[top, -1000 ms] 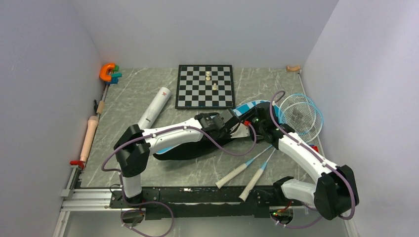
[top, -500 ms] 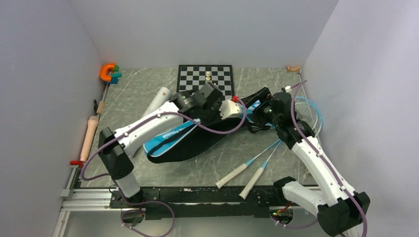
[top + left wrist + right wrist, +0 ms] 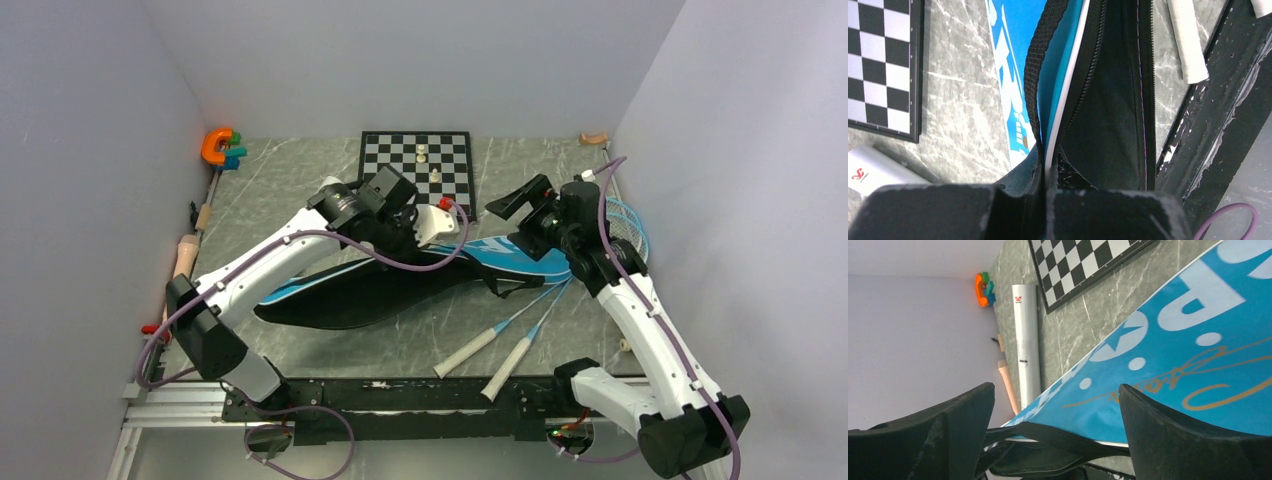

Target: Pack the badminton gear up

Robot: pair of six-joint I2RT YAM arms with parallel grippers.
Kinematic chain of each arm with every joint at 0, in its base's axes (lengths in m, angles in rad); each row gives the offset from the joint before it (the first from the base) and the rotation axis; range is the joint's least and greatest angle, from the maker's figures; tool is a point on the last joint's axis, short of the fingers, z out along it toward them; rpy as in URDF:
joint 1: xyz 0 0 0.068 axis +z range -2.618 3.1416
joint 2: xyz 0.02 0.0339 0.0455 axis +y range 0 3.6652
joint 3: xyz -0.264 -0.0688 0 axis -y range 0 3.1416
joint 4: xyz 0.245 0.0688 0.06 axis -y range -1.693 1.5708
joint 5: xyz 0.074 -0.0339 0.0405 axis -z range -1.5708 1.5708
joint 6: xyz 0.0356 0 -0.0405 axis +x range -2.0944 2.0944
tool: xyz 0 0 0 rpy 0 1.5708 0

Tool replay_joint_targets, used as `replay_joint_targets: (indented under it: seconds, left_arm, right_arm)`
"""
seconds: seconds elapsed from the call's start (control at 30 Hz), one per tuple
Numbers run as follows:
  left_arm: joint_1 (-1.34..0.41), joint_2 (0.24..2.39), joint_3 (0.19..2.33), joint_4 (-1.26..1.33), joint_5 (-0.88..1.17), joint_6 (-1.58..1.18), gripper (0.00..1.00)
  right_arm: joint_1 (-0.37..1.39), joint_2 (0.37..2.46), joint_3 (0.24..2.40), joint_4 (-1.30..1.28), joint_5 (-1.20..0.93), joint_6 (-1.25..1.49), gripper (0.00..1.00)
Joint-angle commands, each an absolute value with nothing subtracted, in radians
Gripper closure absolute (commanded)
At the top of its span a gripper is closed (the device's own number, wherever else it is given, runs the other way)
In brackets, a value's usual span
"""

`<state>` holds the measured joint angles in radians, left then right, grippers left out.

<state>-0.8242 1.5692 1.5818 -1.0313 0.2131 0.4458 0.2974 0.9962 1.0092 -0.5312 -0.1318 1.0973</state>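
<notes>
The blue "SPORT" bag (image 3: 500,247) with its black inside (image 3: 350,295) lies open across the table's middle. My left gripper (image 3: 405,238) is shut on the bag's edge and black strap, seen close in the left wrist view (image 3: 1045,182). My right gripper (image 3: 518,200) is open and empty above the bag's right end (image 3: 1173,365). Two light-blue rackets lie at the right. Their heads (image 3: 628,222) are partly behind my right arm and their white handles (image 3: 468,352) point to the near edge. The white tube (image 3: 1027,340) lies left of the bag. No shuttlecock shows.
The chessboard (image 3: 415,160) with two pieces lies at the back centre. The tan rolling pin (image 3: 183,262) lies along the left edge. An orange and green toy (image 3: 220,147) sits in the back left corner. A small tan piece (image 3: 593,138) lies at the back right.
My left arm moved left and up, drawing the bag leftward so that it lies longer and flatter. My right gripper rose toward the bag's right end and stands open.
</notes>
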Motion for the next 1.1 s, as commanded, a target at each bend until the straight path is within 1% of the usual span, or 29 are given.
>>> replay_joint_targets:
  seconds: [0.0,0.17,0.3,0.43,0.5,0.63,0.7,0.83,0.97,1.07]
  left_arm:
    - [-0.803,1.484,1.566,-1.022,0.236,0.417,1.0]
    - [-0.731,1.448,1.539,-1.026,0.255,0.366,1.0]
    - [-0.643,1.414,1.53,-1.028,0.29,0.329,1.0]
    - [-0.608,1.387,1.507,-1.025,0.29,0.314,1.0]
    - [-0.603,1.382,1.496,-1.021,0.3,0.307,1.0]
    - [-0.6,1.383,1.492,-1.024,0.327,0.299,1.0]
    - [-0.597,1.388,1.5,-1.03,0.332,0.301,1.0]
    - [-0.596,1.393,1.508,-1.039,0.345,0.303,1.0]
    - [-0.596,1.395,1.505,-1.043,0.364,0.305,1.0]
    - [-0.596,1.39,1.5,-1.049,0.385,0.311,1.0]
  right_arm:
    - [0.285,0.931,1.096,-0.616,-0.123,1.059,0.03]
    - [0.284,0.895,1.144,-0.742,-0.085,1.026,0.03]
    - [0.284,0.845,1.095,-0.778,-0.122,1.02,0.04]
    - [0.285,0.779,1.028,-0.783,-0.181,1.034,0.04]
    - [0.285,0.754,0.982,-0.757,-0.239,1.056,0.05]
    - [0.317,0.731,0.853,-0.638,-0.285,1.132,0.08]
    - [0.356,0.745,0.811,-0.585,-0.271,1.169,0.09]
    - [0.419,0.787,0.795,-0.51,-0.228,1.204,0.11]
    - [0.441,0.815,0.76,-0.448,-0.18,1.249,0.16]
    - [0.445,0.821,0.725,-0.398,-0.142,1.278,0.23]
